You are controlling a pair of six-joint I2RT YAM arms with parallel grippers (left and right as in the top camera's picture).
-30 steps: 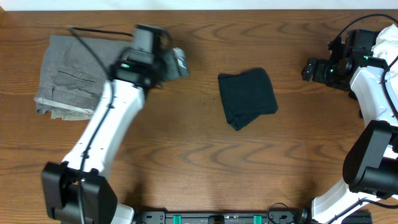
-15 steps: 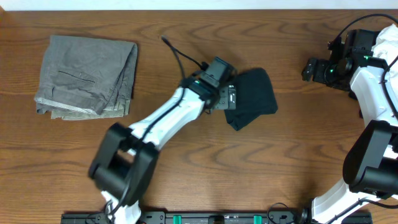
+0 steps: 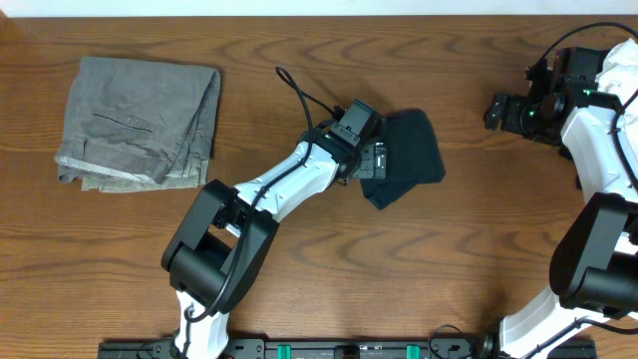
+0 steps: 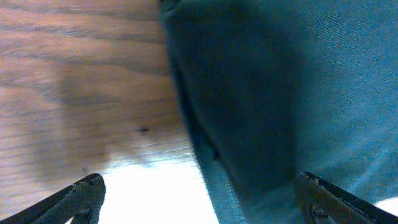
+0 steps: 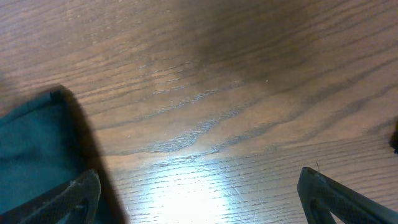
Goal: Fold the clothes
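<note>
Folded black fabric T-shirt point(image 3: 411, 148) mid-desk, left gripper point(image 3: 373, 160) spread over its left edge; right gripper point(image 3: 493, 112) spread, well apart

Folded shirt half-seen, jaws cropped at the frame edges

The left gripper point(image 3: 381, 160) covers the left edge of the black T-shirt point(image 3: 414, 150). Between its wide-set jaws, the wrist view shows that cloth blurred and cut off on three sides, each fingertip point(image 4: 84, 196) only a corner. Behind the right arm, a white garment point(image 3: 623, 65) runs off-frame.
</note>
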